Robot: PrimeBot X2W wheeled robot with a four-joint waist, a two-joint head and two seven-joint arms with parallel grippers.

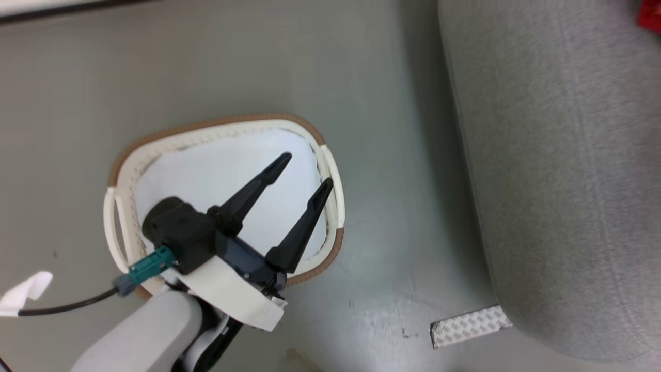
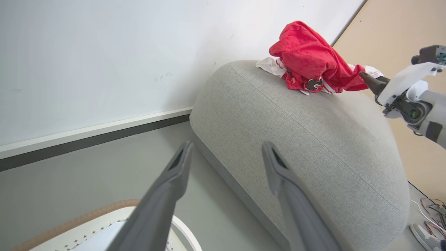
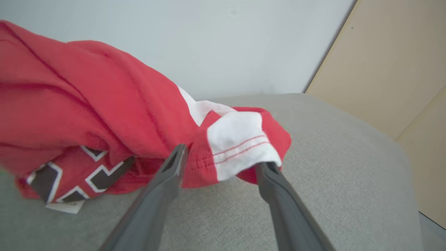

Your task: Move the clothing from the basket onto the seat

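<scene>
The left hand (image 1: 307, 168), fingers spread and empty, hangs over the basket (image 1: 206, 124), seemingly ready to reach in, while the right hand (image 3: 223, 157), fingers parted wide beside a white hem, points at the clothing (image 3: 87, 104) heaped on the seat (image 3: 331, 157), apparently leaving it there.

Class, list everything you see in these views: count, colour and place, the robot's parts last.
clothing: one heap, red and white, on the sofa
basket: one, cream with brown rim, on the floor
liner: one, white, inside the basket
sofa: one, grey, right of the basket
metal strip: one, silver, on the floor by the sofa
left gripper: one, dark, open above the basket
right gripper: one, dark, open at the clothing's edge
</scene>
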